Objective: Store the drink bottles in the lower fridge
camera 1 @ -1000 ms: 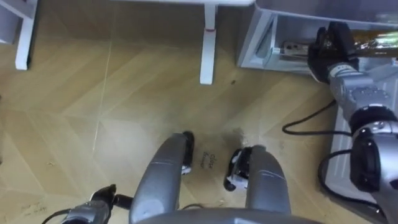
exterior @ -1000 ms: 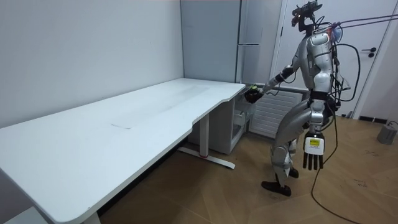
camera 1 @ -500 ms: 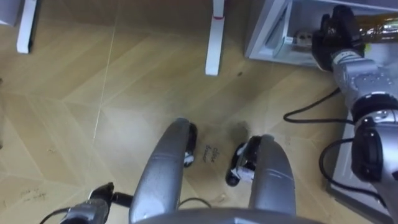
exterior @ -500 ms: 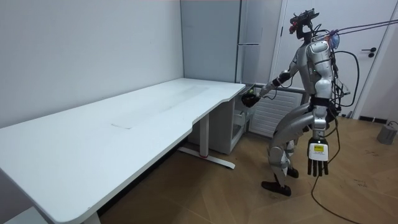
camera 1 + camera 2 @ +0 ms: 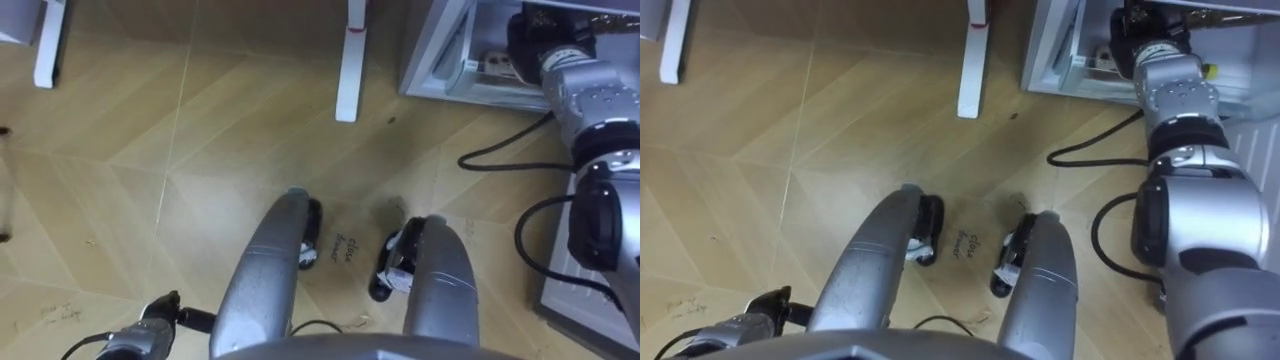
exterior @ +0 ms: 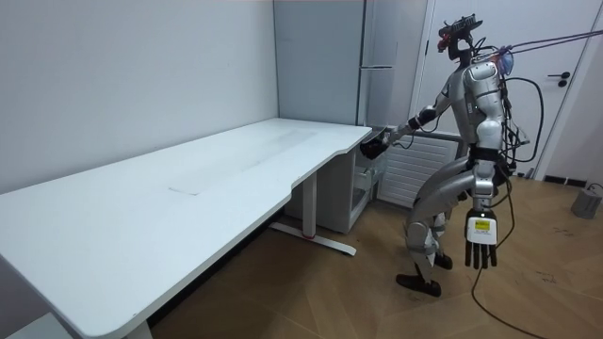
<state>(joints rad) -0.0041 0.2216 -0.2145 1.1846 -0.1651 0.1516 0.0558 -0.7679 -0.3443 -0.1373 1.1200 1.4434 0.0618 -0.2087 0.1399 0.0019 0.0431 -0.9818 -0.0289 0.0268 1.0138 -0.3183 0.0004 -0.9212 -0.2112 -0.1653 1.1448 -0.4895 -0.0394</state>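
Upper right, the right robot hand (image 5: 530, 42) reaches forward into the low fridge (image 5: 430, 55), and I cannot tell its grip. The left robot hand (image 6: 480, 231) hangs open, fingers down.

Your right robot hand (image 5: 540, 38) now reaches deeper into the open lower fridge (image 5: 432, 60) than a second ago, fingers hidden inside; in the room view it sits lower, past the table (image 6: 236, 169) corner; your left robot hand (image 6: 480, 240) hangs slightly lower; the head camera has shifted forward.
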